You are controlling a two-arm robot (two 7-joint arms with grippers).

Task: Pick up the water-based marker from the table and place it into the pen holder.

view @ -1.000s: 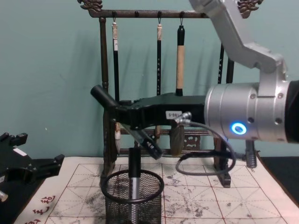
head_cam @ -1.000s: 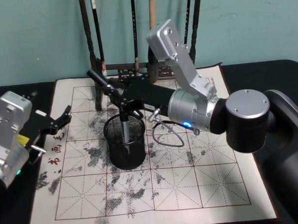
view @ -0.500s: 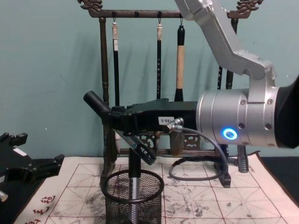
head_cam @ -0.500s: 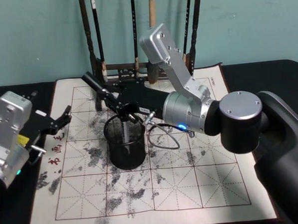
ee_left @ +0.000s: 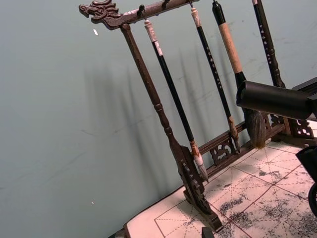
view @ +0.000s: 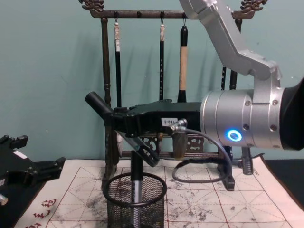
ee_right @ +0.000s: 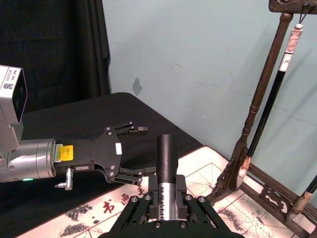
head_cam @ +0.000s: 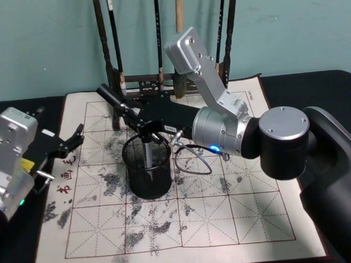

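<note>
Red Chinese characters on calligraphy mat (head_cam: 64, 170) left edge; other labels too small to read.

head view looks down, chest view level — both share the brush rack (view: 161, 14) and pen holder (head_cam: 147, 170).

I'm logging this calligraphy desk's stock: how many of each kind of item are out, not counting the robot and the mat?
Hanging brushes: 4
Markers: 2
Pen holder: 1
Brush rack: 1
Total: 8
</note>
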